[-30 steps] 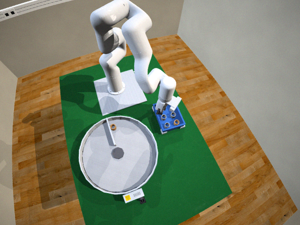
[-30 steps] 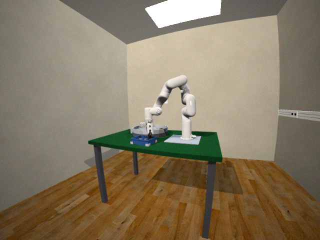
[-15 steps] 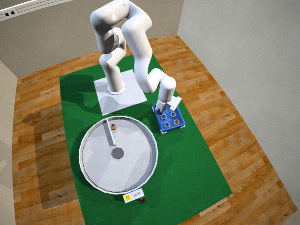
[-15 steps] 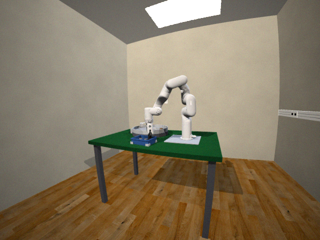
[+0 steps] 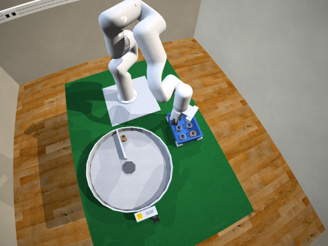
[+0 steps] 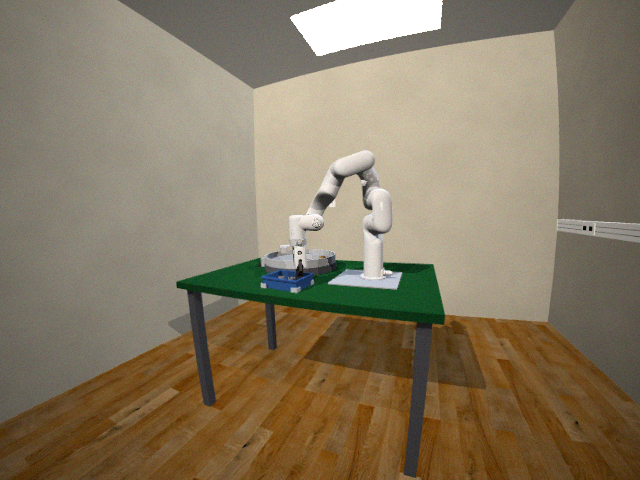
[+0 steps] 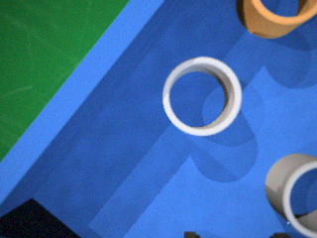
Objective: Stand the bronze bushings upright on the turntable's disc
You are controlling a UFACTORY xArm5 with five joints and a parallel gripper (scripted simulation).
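The blue crate (image 5: 197, 126) (image 6: 287, 282) (image 7: 124, 164) stands right of the turntable. My gripper (image 5: 175, 122) (image 6: 299, 269) is down in the crate's back left corner, shut on a bronze bushing that the fingers mostly hide. Three steel bushings (image 5: 179, 128) (image 5: 189, 124) (image 5: 182, 136) and one bronze bushing (image 5: 192, 132) stand in the crate. The wrist view shows a steel bushing, another steel bushing and a bronze bushing (image 7: 277, 17). One bronze bushing (image 5: 122, 136) stands upright on the turntable's disc (image 5: 137, 190), beside the radial bar (image 5: 120, 144) and away from the hub (image 5: 128, 167).
The turntable has a raised rim (image 5: 169, 161) (image 6: 320, 261). The arm's grey base plate (image 5: 137, 105) (image 6: 361, 279) lies behind it. A labelled box (image 5: 145, 213) sits at the turntable's front. The green table top (image 5: 211, 171) ends close to the crate's right.
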